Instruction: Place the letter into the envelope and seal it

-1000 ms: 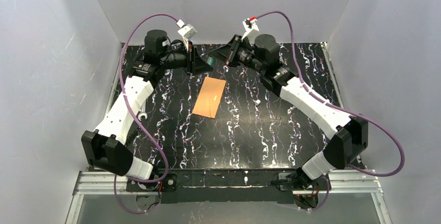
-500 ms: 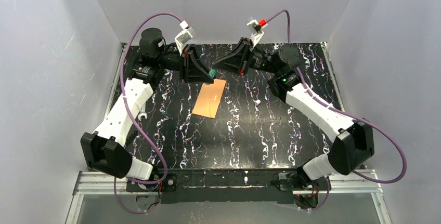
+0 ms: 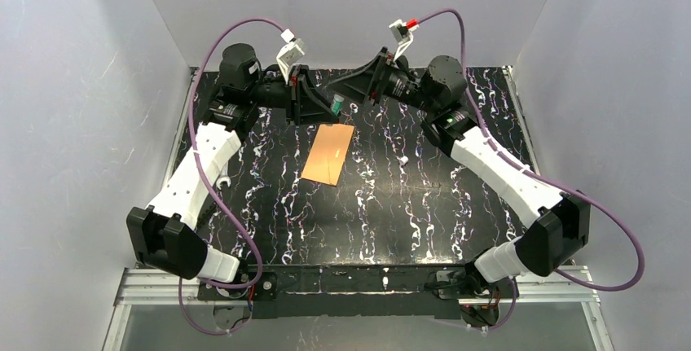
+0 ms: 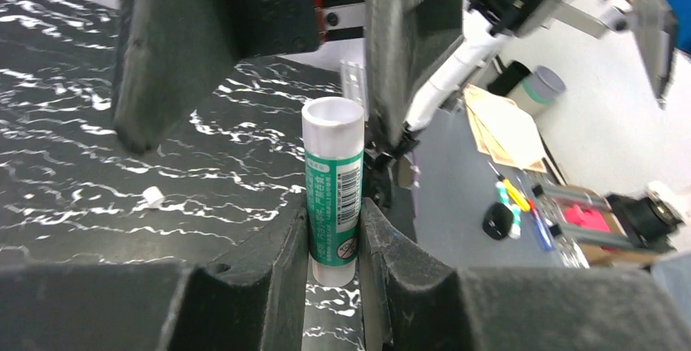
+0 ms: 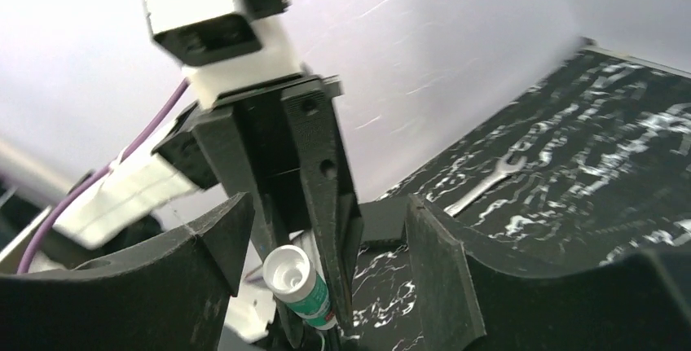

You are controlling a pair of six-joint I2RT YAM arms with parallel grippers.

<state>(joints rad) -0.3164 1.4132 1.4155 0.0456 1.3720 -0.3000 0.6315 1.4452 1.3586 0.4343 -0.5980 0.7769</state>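
"What is in your left hand?"

"My left gripper point(image 4: 334, 219) is clamped on a glue stick point(image 4: 333, 173), a white tube with a green label. My fingers press its lower half from both sides, and its white end sticks out past my fingertips."

"And the right?"

"My right gripper point(image 5: 322, 233) holds nothing, and its fingers are spread wide. It faces my left hand tip to tip, above the far part of the table point(image 3: 424, 204). From my right wrist the tube's round white end shows in the gap between my spread fingers. Whether it lies between them or just beyond I cannot tell."

"Where is the envelope?"

"The envelope point(image 3: 328, 152) lies flat on the table, below my two hands and a little to their near side, apart from both. It shows as a plain orange rectangle. Whether its flap is stuck down I cannot tell."

"Anything else?"

"A wrench point(image 5: 489, 190) lies beside my left forearm, and a small white scrap point(image 3: 402, 159) lies below my right wrist."
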